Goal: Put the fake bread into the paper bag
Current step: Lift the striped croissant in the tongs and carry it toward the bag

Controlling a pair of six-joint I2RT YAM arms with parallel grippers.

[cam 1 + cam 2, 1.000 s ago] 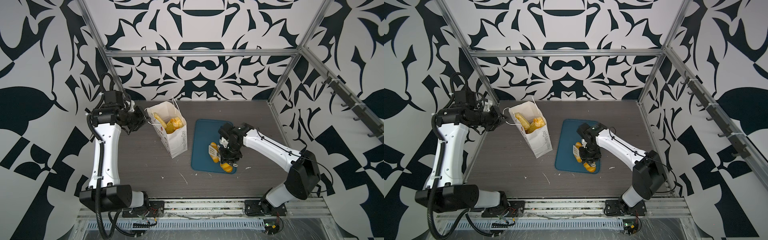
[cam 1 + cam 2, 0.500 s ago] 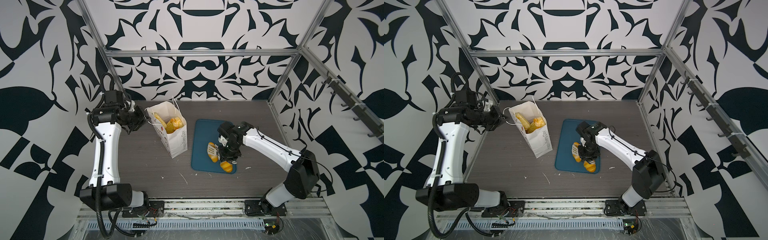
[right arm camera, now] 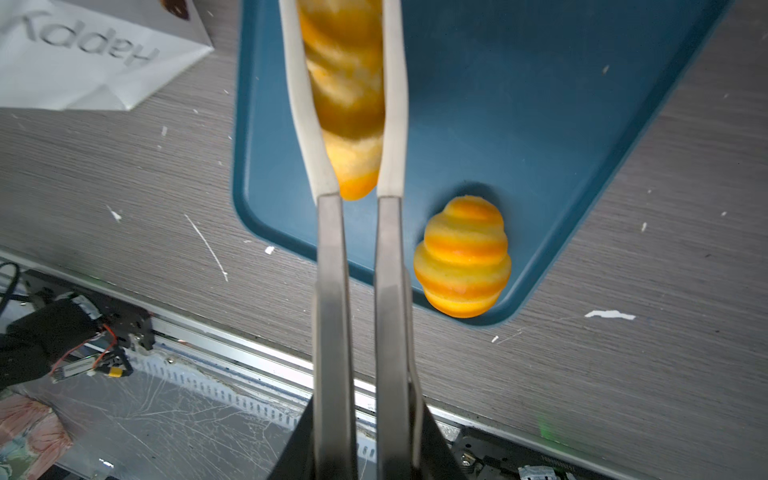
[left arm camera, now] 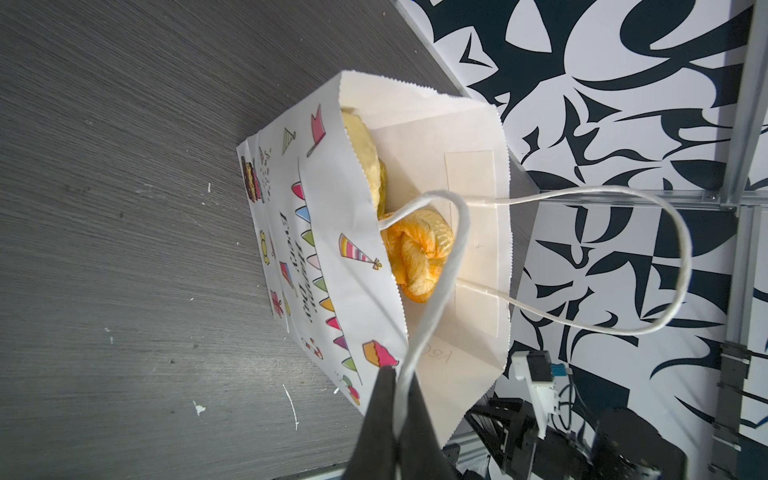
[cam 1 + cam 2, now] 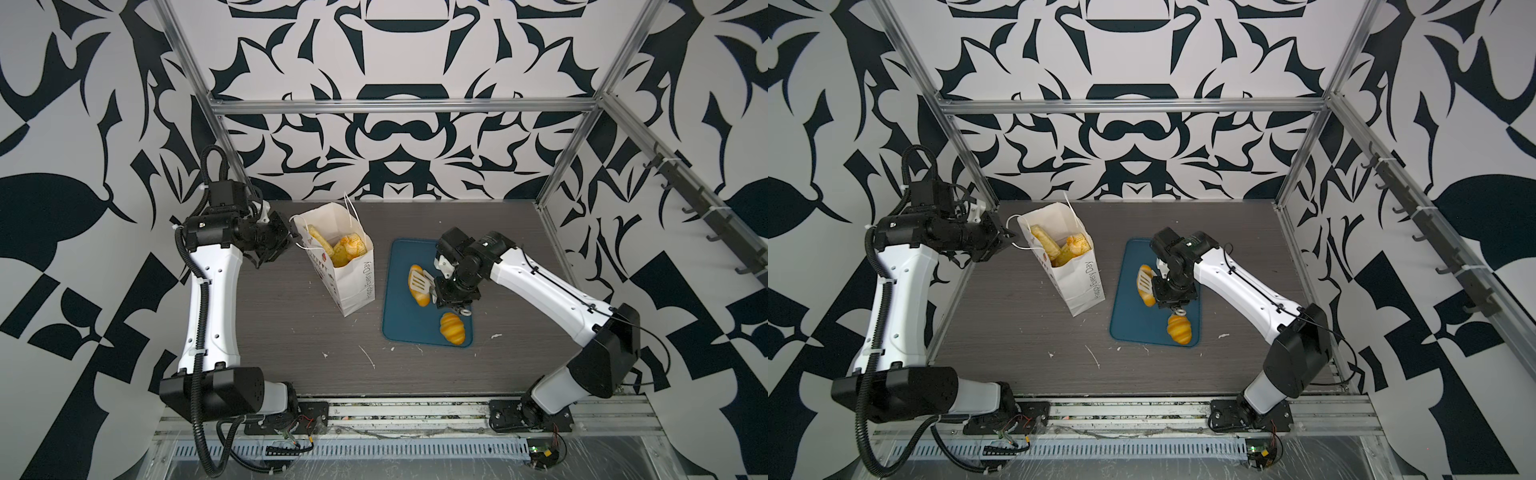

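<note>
A: What's on the grey table?
B: The paper bag stands upright near the back edge, left of centre, with pastries inside. The left gripper is clamped on its cord handle.
A: And the blue tray?
B: It's just beside the bag. The right gripper squeezes tongs, which pinch a long pastry mid-tray. A croissant lies in its front-right corner

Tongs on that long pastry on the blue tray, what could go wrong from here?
The tongs in the right claw squeeze the glossy long pastry only by its sides, so it may slip out on the lift. The left claw pinches one thin cord handle that loops across the mouth of the paper bag, so the pastry could snag on it or tip the bag.
</note>
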